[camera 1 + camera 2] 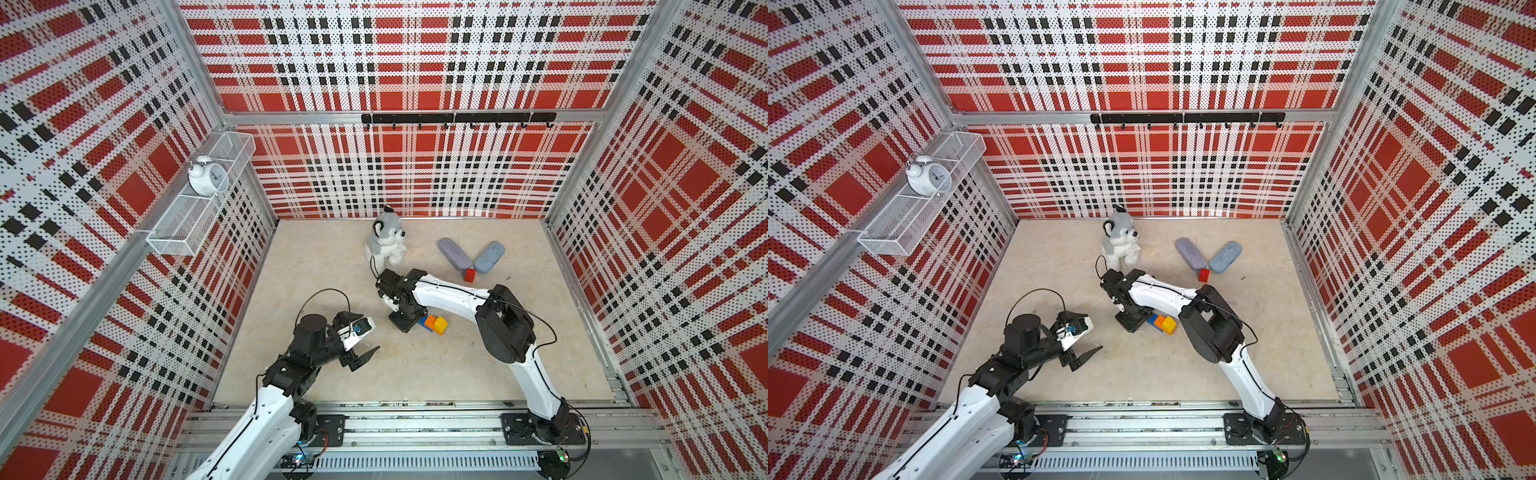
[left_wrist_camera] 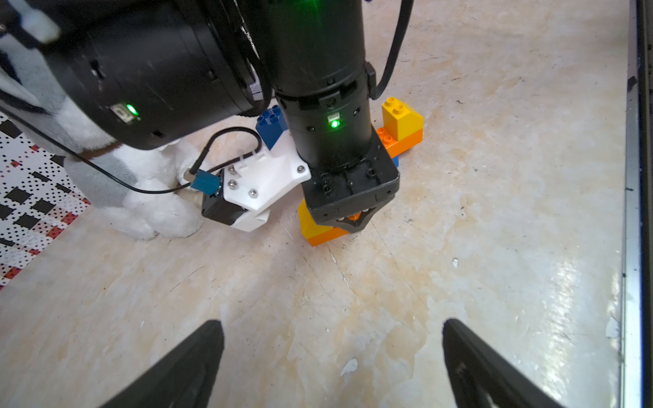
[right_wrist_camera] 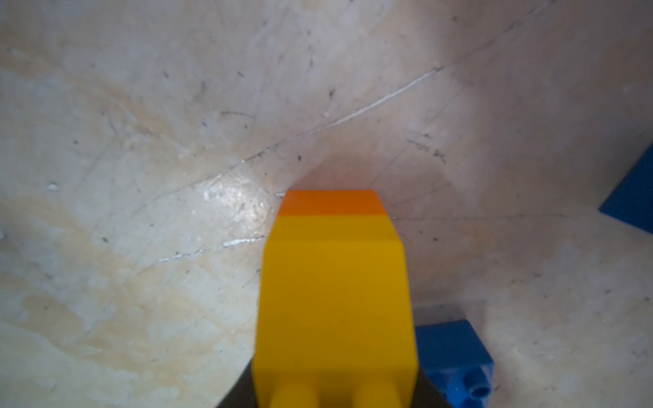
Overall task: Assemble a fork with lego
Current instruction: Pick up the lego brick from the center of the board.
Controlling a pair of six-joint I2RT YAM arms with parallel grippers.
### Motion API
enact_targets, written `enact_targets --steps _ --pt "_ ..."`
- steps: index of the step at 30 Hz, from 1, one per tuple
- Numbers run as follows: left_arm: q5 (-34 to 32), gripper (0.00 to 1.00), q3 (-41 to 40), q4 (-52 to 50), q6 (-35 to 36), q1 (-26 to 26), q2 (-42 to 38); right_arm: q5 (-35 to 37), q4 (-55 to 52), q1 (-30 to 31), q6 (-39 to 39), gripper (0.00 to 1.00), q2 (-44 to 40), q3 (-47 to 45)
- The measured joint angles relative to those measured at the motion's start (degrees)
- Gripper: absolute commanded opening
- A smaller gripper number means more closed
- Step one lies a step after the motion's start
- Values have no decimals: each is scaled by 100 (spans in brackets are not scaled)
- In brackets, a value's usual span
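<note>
A: Where is the fork?

B: The fork [image 1: 434, 324] sits on the bench [image 1: 415, 374]. It is nearer the arms' bases than the plush husky [image 1: 385, 243] and a little to the right of it. Both top views show it there.

A: Which bricks does it have?

B: There is an orange crossbar [image 2: 401, 143] with a yellow prong at each end. The far yellow prong [image 2: 401, 116] is on the end away from the left arm, and the near yellow prong [image 3: 335, 300] is on the end toward it. A blue brick [image 2: 270, 123] shows behind the right wrist, but the arm hides how it joins.

A: And the red one?

B: The red brick [image 1: 470, 275] lies apart from the fork, well to the right of the husky. It is just beside the ends of two grey-blue cases [image 1: 455, 253], where they meet.

A: What about the right pincer?

B: The right pincer [image 2: 353, 222] points down with its jaws narrow, around the fork but not yet closed on it, at the crossbar end toward the left arm. The near yellow prong fills the right wrist view, with orange just beyond it.

A: And the left pincer?

B: The left pincer [image 2: 332, 324] hovers above the bench with its jaws spread wide. It is on the robot's side of the husky and slightly left of it. It faces the fork but is apart from it.
</note>
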Motion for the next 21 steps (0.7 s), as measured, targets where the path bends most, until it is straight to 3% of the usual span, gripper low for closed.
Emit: enact_targets --steps 17,21 --pt "-17 98 0 0 50 0 70 0 96 2 11 44 -133 -109" --pt "-17 98 0 0 66 0 74 0 111 2 13 39 -133 -111"
